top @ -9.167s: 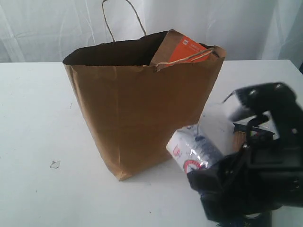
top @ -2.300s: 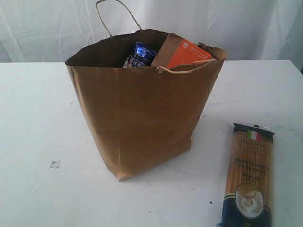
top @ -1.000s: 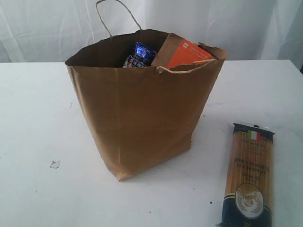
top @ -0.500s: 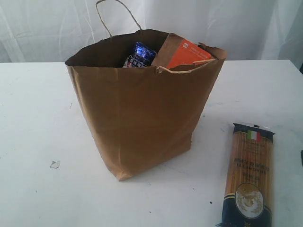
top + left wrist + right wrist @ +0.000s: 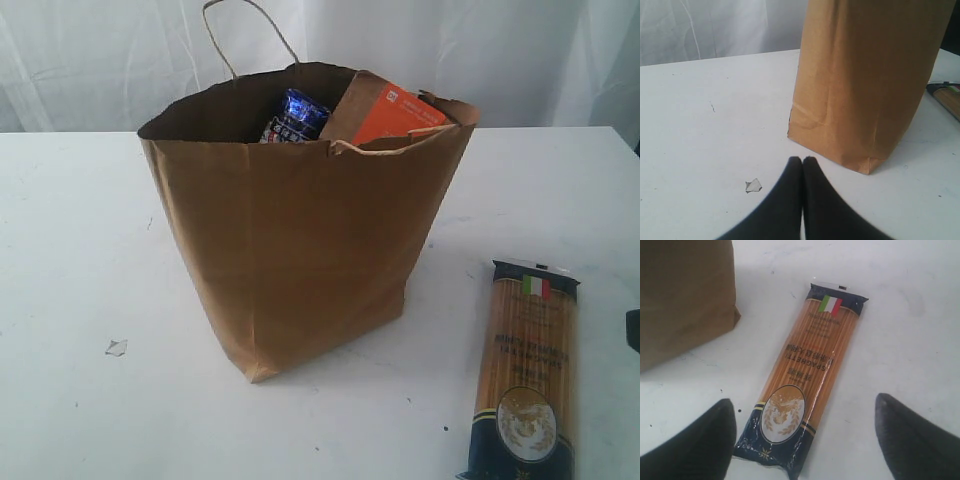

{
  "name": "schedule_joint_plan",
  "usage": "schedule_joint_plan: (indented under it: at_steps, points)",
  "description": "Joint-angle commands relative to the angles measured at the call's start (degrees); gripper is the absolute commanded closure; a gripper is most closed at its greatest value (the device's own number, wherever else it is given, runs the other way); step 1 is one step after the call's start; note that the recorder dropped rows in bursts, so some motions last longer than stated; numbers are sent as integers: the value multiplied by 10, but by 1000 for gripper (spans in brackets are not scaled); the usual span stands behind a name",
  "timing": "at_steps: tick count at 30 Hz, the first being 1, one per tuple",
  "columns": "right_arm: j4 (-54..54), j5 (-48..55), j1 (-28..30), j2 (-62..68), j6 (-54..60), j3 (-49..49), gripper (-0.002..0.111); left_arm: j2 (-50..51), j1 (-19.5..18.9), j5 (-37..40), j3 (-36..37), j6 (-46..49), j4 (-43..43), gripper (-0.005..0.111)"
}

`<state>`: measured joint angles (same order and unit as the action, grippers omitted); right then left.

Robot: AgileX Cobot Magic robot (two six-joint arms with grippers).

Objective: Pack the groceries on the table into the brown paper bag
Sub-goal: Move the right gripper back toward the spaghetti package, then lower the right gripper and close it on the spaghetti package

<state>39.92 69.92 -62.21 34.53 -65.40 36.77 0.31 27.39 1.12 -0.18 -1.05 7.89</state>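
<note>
While the exterior view looks down into the brown paper bag (image 5: 300, 240) standing upright on the table (image 5: 70, 250), with the small blue-white carton (image 5: 295, 115) and the brown pouch with orange label (image 5: 392, 112) poking above its ragged rim, neither wrist view sees inside it. The long spaghetti pack (image 5: 525, 375) lies flat on the tabletop to the right of the bag and apart from it (flag-marked end towards the far side). Only the right wrist view shows the right gripper (image 5: 804, 407) clearly: its jaws stand wide apart, one finger off each side of the pack's dark end, gripping nothing. Only the left wrist view shows the left gripper (image 5: 802, 161), its fingers pressed together with nothing between them, well above the table, a small paper scrap (image 5: 754, 185) also in view. The exterior view shows that scrap too, left of the bag.
</note>
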Motion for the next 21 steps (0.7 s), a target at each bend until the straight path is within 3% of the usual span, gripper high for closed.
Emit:
schedule_joint_plan:
  at_steps: [1, 15, 18, 21]
  points:
    - [9, 0, -1, -3, -8, -3, 37, -3, 0, 2, 2, 0, 2, 107]
    - [-16, 0, -1, 65, 20, -6, 37, -3, 0, 2, 2, 0, 2, 107]
    - [-27, 0, 6, 115, -52, -27, 37, -3, 0, 2, 2, 0, 2, 107]
    - [-49, -62, 47, 165, -136, -35, 37, -3, 0, 2, 2, 0, 2, 107]
